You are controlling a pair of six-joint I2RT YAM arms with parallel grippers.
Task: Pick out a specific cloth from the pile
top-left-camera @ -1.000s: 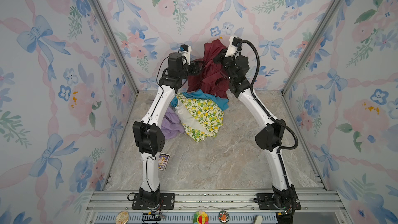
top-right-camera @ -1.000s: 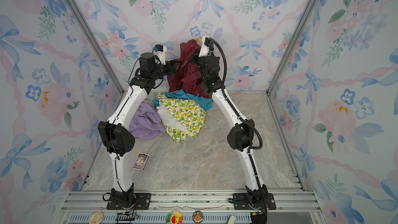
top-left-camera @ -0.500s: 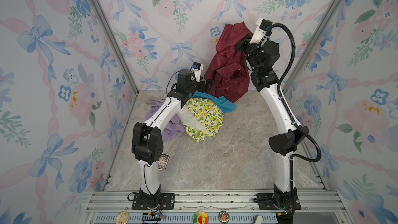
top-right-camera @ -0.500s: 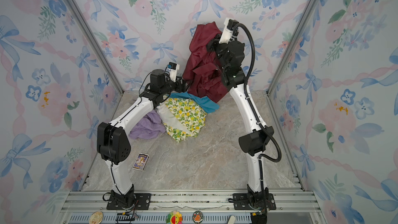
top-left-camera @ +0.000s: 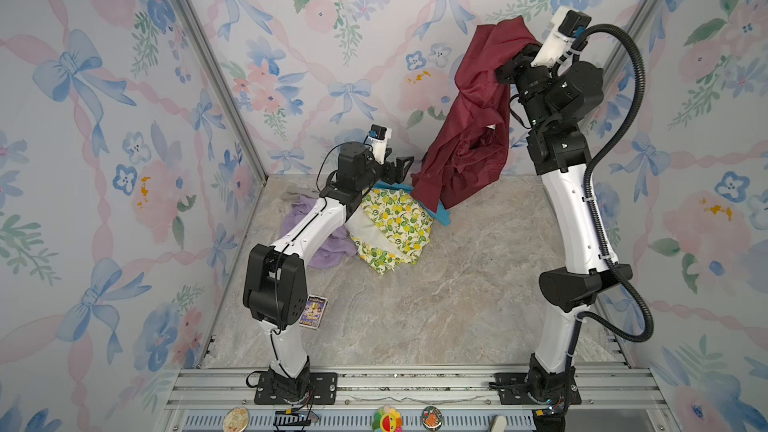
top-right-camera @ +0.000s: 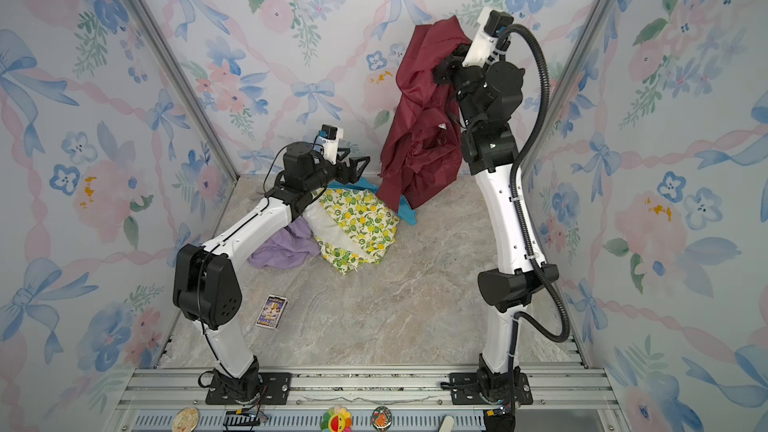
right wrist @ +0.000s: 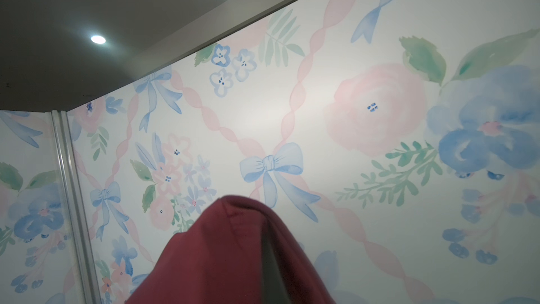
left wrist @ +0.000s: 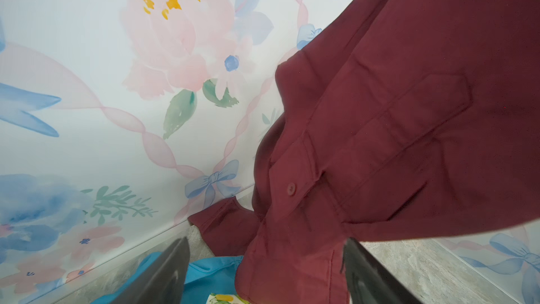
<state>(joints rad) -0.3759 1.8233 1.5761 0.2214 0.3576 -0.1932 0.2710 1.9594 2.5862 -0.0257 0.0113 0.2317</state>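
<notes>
Only the right arm pinched the maroon cloth (top-left-camera: 469, 118) right above the pile (top-left-camera: 374, 243) a second ago, and it still hangs from the right tool (top-left-camera: 505, 70) alone. That tool is clamped shut on a bunched top edge and has swung high and to the right of the pile, close to the back wall. The left tool (top-left-camera: 401, 167) has opened further and dropped a little, still well above the pile's far edge, jaws wide and empty. In the left wrist view its dark fingers (left wrist: 163, 273) frame the hanging hem without gripping it. Most of the maroon cloth is clear of the pile, but its lowest fold dangles over the teal cloth (top-left-camera: 442, 216) at the pile's right side, and I cannot tell whether they touch. The lemon-print cloth (top-left-camera: 399, 218) and lilac cloth (top-left-camera: 328, 243) lie on the tabletop (top-left-camera: 478, 284). The picking looks nearly done. What remains, I judge, is carrying the hem farther from the pile without dragging the teal cloth along.
</notes>
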